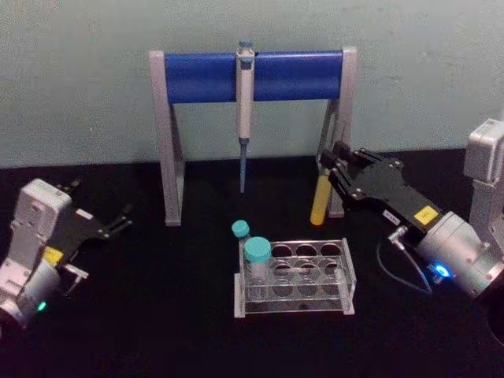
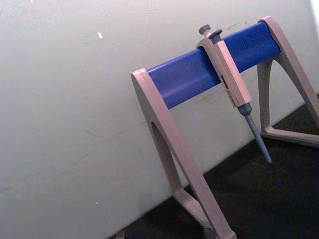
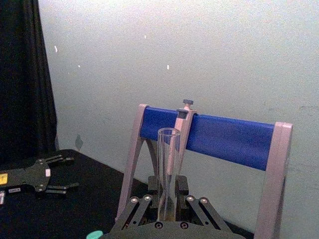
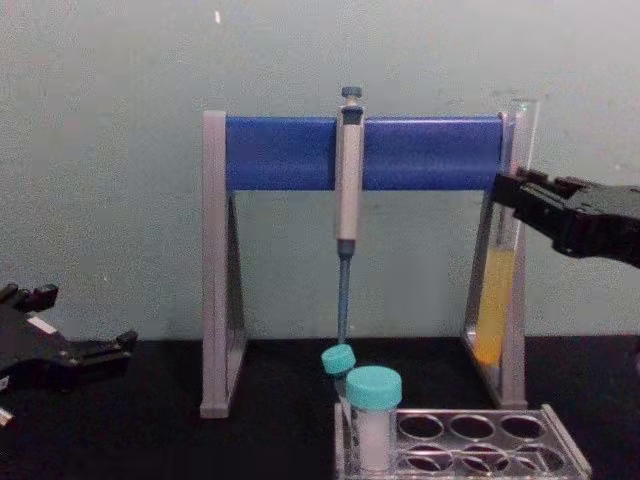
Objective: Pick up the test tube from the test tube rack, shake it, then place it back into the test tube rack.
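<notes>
One black table, pale wall; right end effector grips test tube, left gapes.

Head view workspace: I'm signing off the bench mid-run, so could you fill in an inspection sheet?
Surface: black table, no spills seen.
Job's things: test tube lifted clear of the test tube rack, near upright, yellow liquid in its lower part.
Clutter: two teal-capped vials at the rack's left end; pipette hanging on its stand.
Grippers: right gripper shut on the tube; left gripper open, parked at left.
Cables: one cable loop at the right wrist.
Surroundings: pale wall behind.
</notes>
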Robot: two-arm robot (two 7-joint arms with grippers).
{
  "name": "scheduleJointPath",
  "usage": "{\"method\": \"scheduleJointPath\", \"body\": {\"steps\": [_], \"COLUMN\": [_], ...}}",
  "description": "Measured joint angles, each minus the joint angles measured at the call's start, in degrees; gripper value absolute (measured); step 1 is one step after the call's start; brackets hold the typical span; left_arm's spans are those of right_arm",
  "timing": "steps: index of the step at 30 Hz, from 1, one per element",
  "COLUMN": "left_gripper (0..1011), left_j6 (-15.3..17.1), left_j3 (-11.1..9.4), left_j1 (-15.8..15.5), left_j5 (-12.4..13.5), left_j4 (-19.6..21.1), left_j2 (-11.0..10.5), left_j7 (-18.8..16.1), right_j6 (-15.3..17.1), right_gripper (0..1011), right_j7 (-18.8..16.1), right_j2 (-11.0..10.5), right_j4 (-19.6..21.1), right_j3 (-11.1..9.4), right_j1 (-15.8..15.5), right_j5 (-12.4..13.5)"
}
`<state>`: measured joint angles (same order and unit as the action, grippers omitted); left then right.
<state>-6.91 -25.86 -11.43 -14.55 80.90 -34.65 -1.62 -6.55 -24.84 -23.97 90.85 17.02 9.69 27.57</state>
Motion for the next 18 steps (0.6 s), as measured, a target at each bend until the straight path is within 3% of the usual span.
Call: {"method": "scheduleJointPath", "body": {"steps": [8,18], "left_gripper": [1010,1010], "left_j6": [0.0,0.0], "left_j3": [0.0,0.0], "left_j1": [0.0,0.0], "left_j5": [0.0,0.0], "left_j4": [0.0,0.0], "left_j2": [0.0,0.0], "left_j7": [0.0,0.0], "right_j6": [-0.07,1.66], "right_gripper": [224,224], "right_j7": [0.4,-0.91], "right_j2": [-1.2,-4.69], "right_j4": [2.07,6.61], "right_j3": [-1.59,-2.86], "right_j1": [-1.99,-6.54], "right_j5": [-0.35,-0.17]}}
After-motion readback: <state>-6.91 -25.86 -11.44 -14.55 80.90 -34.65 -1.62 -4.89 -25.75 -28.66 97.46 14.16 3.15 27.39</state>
